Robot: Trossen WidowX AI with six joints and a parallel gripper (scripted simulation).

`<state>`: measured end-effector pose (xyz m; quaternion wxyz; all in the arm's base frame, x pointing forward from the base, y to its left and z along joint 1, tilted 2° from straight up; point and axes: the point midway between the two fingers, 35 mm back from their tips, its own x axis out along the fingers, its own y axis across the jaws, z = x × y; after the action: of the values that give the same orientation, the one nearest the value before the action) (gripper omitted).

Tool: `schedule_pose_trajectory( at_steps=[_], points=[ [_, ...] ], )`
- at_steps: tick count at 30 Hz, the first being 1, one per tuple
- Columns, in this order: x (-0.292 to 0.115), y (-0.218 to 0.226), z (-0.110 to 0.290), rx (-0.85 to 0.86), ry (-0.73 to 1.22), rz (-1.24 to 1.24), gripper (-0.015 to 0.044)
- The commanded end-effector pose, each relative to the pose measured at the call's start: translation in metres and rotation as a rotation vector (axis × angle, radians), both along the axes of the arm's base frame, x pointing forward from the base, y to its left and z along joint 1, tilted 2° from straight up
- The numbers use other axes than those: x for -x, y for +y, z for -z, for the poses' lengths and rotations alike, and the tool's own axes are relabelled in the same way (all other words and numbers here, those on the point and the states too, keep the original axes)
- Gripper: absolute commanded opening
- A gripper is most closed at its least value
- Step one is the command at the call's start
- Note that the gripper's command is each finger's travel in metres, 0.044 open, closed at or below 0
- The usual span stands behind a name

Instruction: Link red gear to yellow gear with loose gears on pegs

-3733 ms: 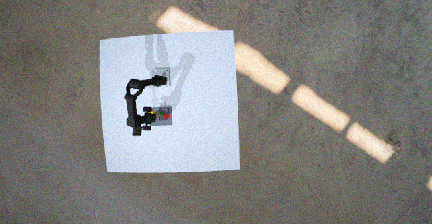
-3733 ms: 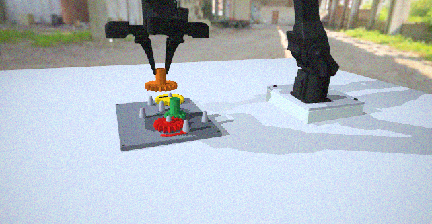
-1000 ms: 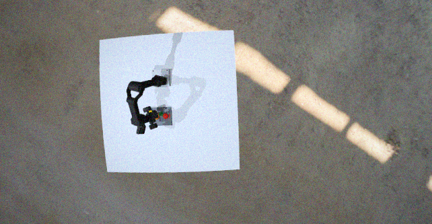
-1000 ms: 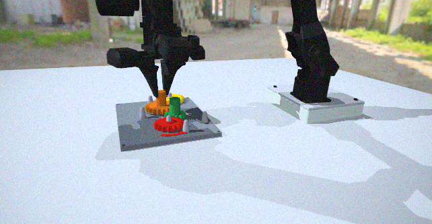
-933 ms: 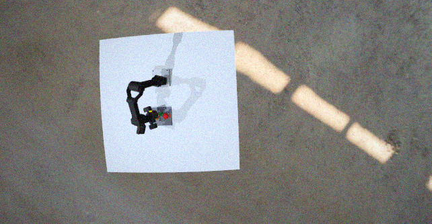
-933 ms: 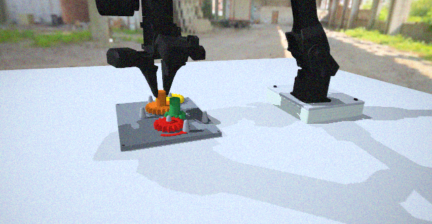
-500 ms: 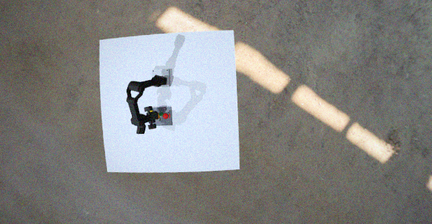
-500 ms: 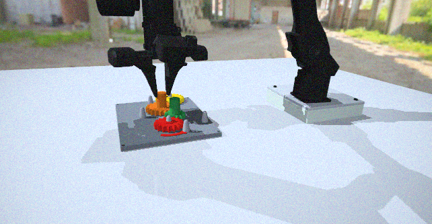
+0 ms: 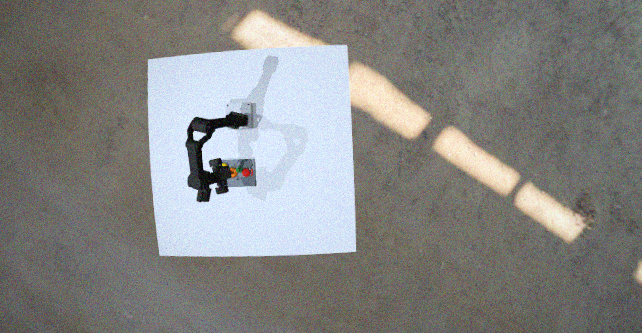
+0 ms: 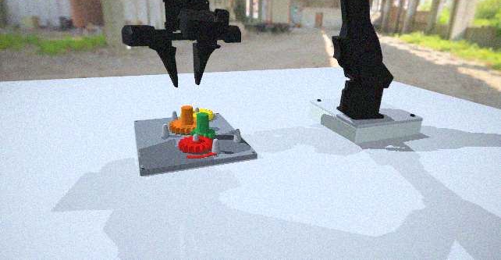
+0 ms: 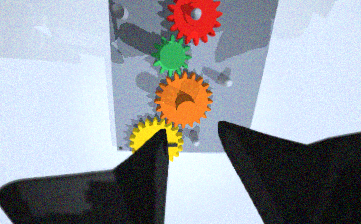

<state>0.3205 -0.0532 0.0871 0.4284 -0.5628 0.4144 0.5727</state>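
1. Landmark: the orange spur gear (image 9: pixel 234 172) (image 10: pixel 182 126) (image 11: pixel 184 100), on the grey board (image 9: pixel 242 182) (image 10: pixel 156 158) (image 11: pixel 236 107), seemingly flat
2. Beside it, the green pinion (image 9: pixel 239 170) (image 10: pixel 203 125) (image 11: pixel 171 55) leads to the red gear (image 9: pixel 246 172) (image 10: pixel 195 144) (image 11: pixel 196 20); opposite, the yellow gear (image 9: pixel 224 165) (image 10: pixel 207 114) (image 11: pixel 148 135); chain looks complete
3. Above it, the gripper (image 10: pixel 187 85) (image 11: pixel 192 131), fingers apart, empty; withdrawal remains
4. Bare pegs near it seem no obstacle

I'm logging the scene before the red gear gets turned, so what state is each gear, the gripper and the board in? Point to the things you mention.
Red gear (image 9: pixel 246 172) (image 10: pixel 191 145) (image 11: pixel 203 25): on a peg.
Green gear (image 10: pixel 202 122) (image 11: pixel 172 55): upright, between red and orange.
Orange gear (image 10: pixel 186 115) (image 11: pixel 184 92): upright, beside yellow.
Yellow gear (image 10: pixel 207 114) (image 11: pixel 143 138): on a peg, partly hidden.
Gripper (image 10: pixel 187 86) (image 11: pixel 192 131): open, above the board.
Grey board (image 9: pixel 245 183) (image 10: pixel 156 161) (image 11: pixel 241 105): flat on the table.
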Motion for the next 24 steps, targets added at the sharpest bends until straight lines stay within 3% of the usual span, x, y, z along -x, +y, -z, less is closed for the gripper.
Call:
schedule_pose_trajectory(
  at_steps=[1, 9, 24],
  points=[
    [0.002, 0.0, -0.031, 0.0, -0.004, 0.0, 0.0245],
    [0.004, 0.0, -0.042, 0.0, -0.004, 0.0, 0.044],
    [0.004, 0.0, -0.042, 0.0, -0.004, 0.0, 0.044]
  ],
)
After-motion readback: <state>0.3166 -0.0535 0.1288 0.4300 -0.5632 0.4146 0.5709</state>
